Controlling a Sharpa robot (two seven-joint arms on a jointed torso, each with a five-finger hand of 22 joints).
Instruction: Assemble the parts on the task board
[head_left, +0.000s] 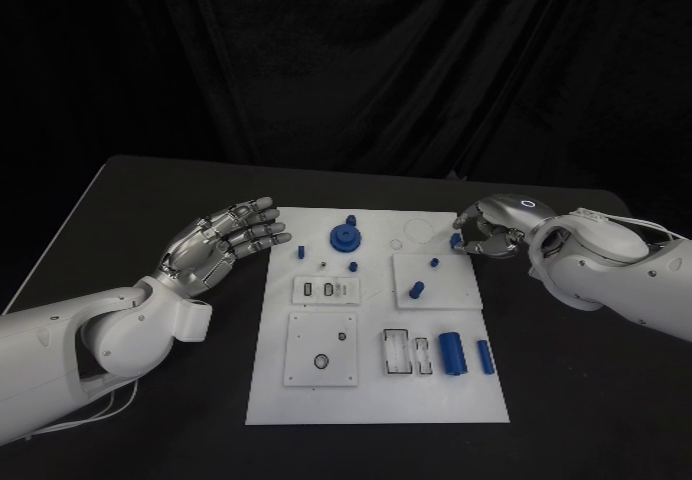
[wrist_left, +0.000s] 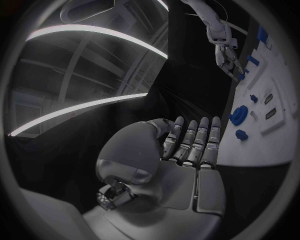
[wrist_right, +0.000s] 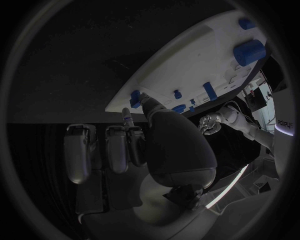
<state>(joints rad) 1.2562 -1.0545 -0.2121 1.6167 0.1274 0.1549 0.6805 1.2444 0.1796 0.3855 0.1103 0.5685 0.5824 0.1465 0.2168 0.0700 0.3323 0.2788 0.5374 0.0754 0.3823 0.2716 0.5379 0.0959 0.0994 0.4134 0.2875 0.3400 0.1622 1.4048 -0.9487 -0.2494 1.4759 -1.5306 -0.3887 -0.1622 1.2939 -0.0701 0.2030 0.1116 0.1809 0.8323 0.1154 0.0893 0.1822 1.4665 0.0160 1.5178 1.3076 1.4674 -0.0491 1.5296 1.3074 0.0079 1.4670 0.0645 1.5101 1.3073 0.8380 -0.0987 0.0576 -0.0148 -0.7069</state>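
We see the right hand at the board's far right edge, fingers curled on a blue part, mostly hidden. The left hand hovers spread beside the board's left edge.

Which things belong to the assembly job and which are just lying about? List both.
Job: task board; blue parts on it; right hand, fingers at a small blue part; left hand, open beside the board.
Lying about: black table; black curtain.
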